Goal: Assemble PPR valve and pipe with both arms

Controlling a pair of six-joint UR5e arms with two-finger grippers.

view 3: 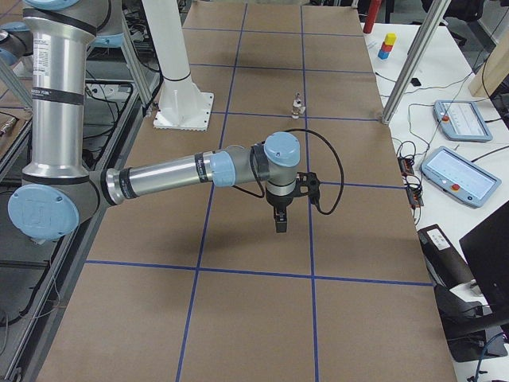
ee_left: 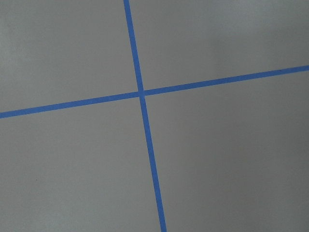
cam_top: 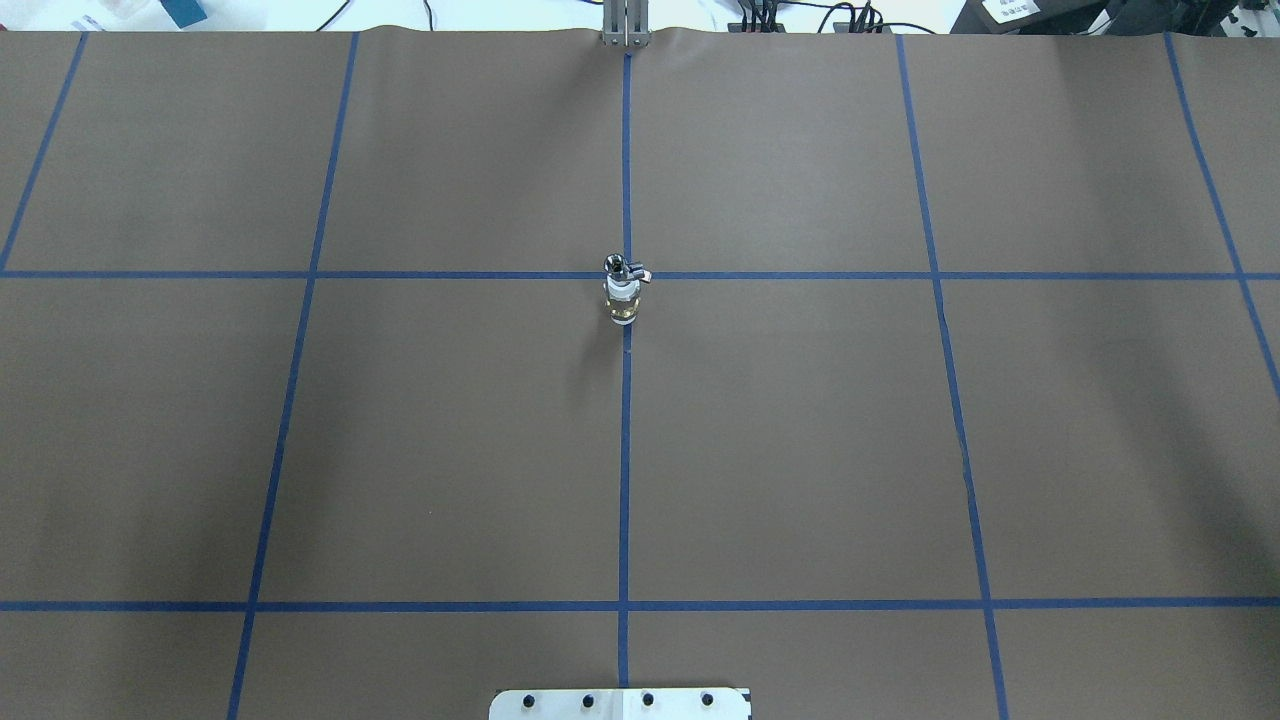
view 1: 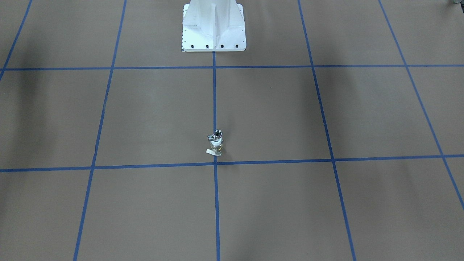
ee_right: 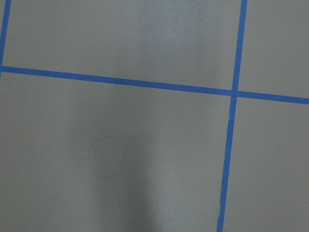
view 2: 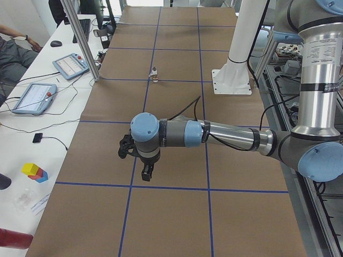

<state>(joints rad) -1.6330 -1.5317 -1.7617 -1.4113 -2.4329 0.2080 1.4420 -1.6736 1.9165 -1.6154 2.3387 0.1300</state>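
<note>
Two arms are picked up only in the side views. Left gripper (view 2: 140, 161) is held well above the brown table cover (cam_top: 800, 450), pointed down, next to a blue tape line (view 2: 144, 104). Right gripper (view 3: 280, 218) is likewise pointed down over the cover, toward the table's opposite end. Jaw state cannot be told for either one, since the fingers are shown only by the side cameras.

One valve (view 1: 216, 142) is stood upright on the centre tape line (cam_top: 624, 450), just on the robot's side of a tape crossing. It is placed roughly mid-table, in line with the white robot base (view 1: 214, 25). A chrome top with a short side handle, a white band under it and a yellowish lower part can be made out. A small white tab (view 1: 210, 152) is seen at its foot in the front view. Whether a pipe is already fitted cannot be told at this size. The valve is located well apart from both grippers, far down the table in each side view.

Only cover and a tape crossing are shown by both wrist cameras. Coloured blocks (view 2: 35, 172) are seen on the white desk (view 2: 32, 123) beside the table.
</note>
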